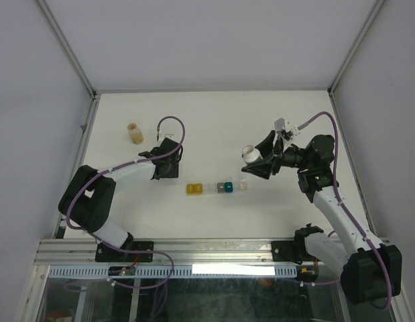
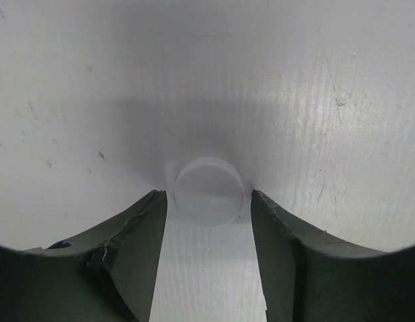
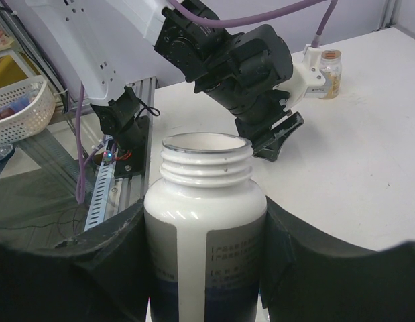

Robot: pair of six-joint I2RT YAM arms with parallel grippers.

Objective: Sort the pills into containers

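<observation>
The containers [image 1: 217,188] lie as a short strip mid-table, with yellow [image 1: 194,189], teal [image 1: 227,187] and clear cells. My right gripper [image 1: 261,161] [image 3: 204,215] is shut on an uncapped white bottle [image 1: 250,155] [image 3: 206,201], held above the table just behind the strip; its inside is hidden. My left gripper [image 1: 165,165] [image 2: 208,201] points down at the table, left of the strip. A flat white round disc [image 2: 208,191] lies at its fingertips, with a narrow gap on each side. No loose pills show.
A small clear jar with orange-yellow contents [image 1: 135,133] [image 3: 330,72] stands at the back left of the table. In the right wrist view the left arm [image 3: 247,67] is across the table, and a white basket [image 3: 19,107] sits off the table beyond the rail.
</observation>
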